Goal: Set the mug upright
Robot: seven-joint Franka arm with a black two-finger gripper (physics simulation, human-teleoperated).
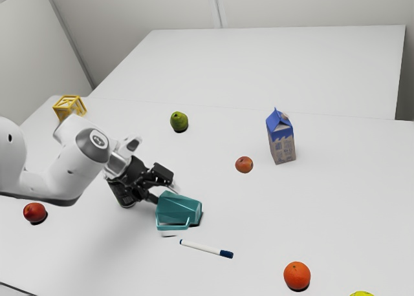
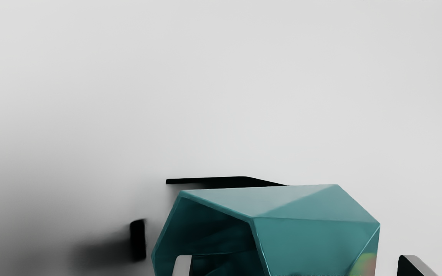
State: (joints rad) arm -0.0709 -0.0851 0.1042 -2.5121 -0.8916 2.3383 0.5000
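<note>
The teal mug (image 1: 174,209) lies on its side on the table, its handle toward the exterior view's bottom edge. My gripper (image 1: 165,191) is low at the mug, on its side toward the exterior view's left. In the wrist view the mug (image 2: 317,241) shows its dark hollow mouth and faceted wall. The gripper (image 2: 296,265) has its fingers wide apart there: one fingertip (image 2: 182,265) overlaps the mouth, the other stands past the opposite end with a gap. Whether the first finger is inside the mug I cannot tell.
A marker (image 1: 206,248) lies close to the mug. A dark can (image 1: 123,194) stands partly behind the gripper. Farther off are a carton (image 1: 281,141), a small reddish fruit (image 1: 244,165), an orange (image 1: 297,275), a green fruit (image 1: 179,121), a red fruit (image 1: 35,212) and a yellow crate (image 1: 69,107).
</note>
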